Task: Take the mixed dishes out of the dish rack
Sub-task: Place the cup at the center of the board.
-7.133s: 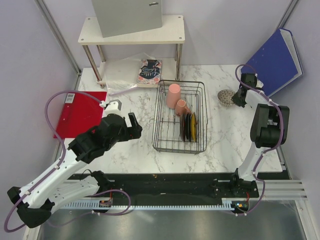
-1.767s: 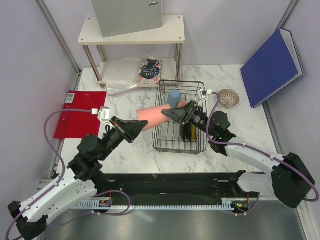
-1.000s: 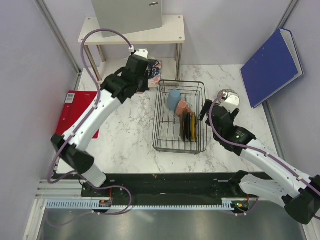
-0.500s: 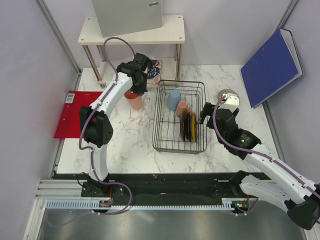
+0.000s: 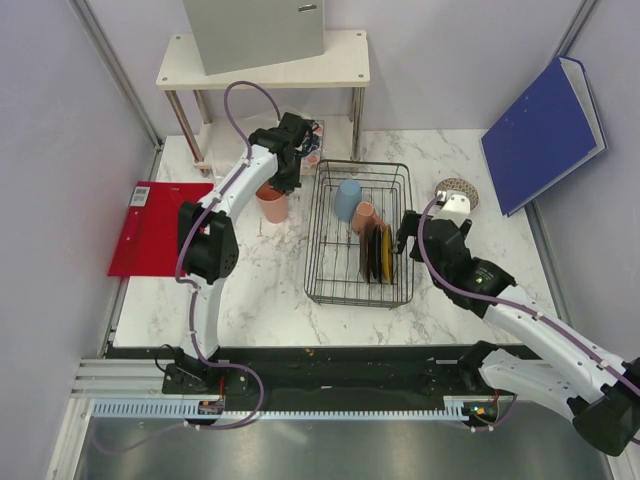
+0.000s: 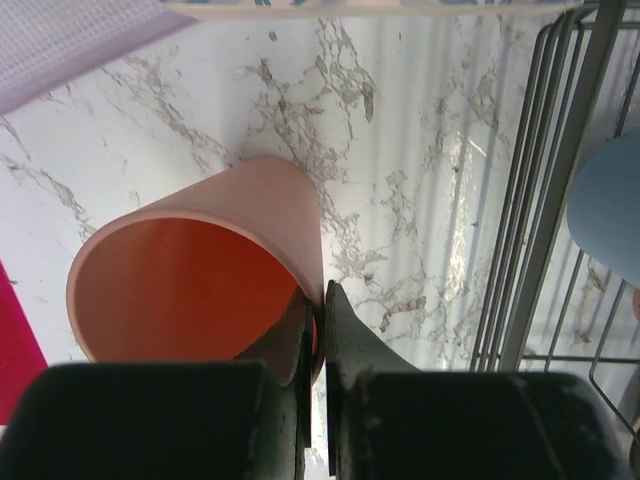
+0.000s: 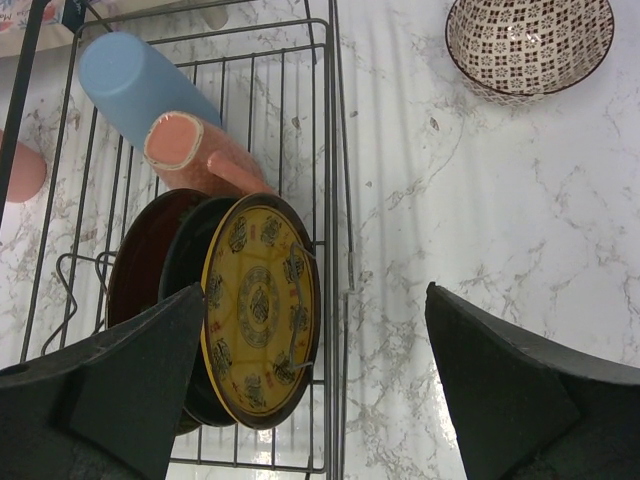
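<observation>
The dish rack (image 5: 318,236) is a dark wire basket in the middle of the marble table. A blue cup (image 5: 347,197), a small pink mug (image 5: 365,216) and two upright dark plates (image 5: 378,253) are in it. My left gripper (image 5: 285,176) is shut on the rim of a tall pink cup (image 5: 271,204), orange inside, which stands mouth up just left of the rack. In the left wrist view the jaws pinch the cup's wall (image 6: 200,270). My right gripper (image 7: 315,290) hangs open over the black-yellow plate (image 7: 260,310) at the rack's right rim. The patterned bowl (image 7: 528,45) sits on the table to the right.
A white two-tier shelf (image 5: 265,65) with a grey box stands at the back, a patterned book (image 5: 308,140) under it. A red folder (image 5: 150,225) lies at the left. A blue binder (image 5: 545,125) leans at the back right.
The left gripper brought the pink cup down to the table left of the rack and its arm folded closer in. The right gripper edged slightly left toward the plates.
</observation>
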You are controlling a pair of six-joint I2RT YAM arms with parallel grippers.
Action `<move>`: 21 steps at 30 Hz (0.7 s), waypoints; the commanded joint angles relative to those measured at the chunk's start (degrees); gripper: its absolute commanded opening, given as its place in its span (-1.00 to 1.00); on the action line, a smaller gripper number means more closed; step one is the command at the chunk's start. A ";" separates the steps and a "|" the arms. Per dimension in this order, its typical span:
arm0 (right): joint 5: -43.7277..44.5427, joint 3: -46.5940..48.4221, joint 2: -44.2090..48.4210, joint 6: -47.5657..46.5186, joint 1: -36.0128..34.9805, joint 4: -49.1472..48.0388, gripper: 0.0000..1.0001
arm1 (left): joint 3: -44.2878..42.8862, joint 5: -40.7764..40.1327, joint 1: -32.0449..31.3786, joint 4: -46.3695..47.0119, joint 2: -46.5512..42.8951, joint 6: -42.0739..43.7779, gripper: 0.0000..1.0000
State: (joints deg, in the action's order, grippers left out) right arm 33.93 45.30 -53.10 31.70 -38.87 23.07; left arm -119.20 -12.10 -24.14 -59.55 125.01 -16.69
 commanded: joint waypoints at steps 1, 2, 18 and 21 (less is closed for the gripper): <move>-1.67 -0.39 -0.95 0.38 0.02 -1.89 0.96 | -2.79 -3.81 0.23 2.51 2.52 2.54 -0.97; -1.85 -0.30 -1.04 0.38 0.02 -1.89 0.96 | -2.97 -3.90 0.32 2.60 2.78 2.54 -0.97; -2.12 -1.35 -2.62 0.64 0.02 -2.86 0.96 | -4.11 -2.75 1.47 3.12 -0.11 2.63 0.30; -2.64 -1.18 -3.15 0.73 0.02 -3.03 0.96 | -4.46 -2.93 1.55 3.04 -1.87 2.63 0.63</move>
State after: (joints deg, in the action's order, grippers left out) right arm 31.68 44.25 -55.57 31.92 -38.87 21.58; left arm -122.83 -14.59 -22.79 -58.08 127.76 -15.18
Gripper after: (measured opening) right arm 0.982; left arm 0.710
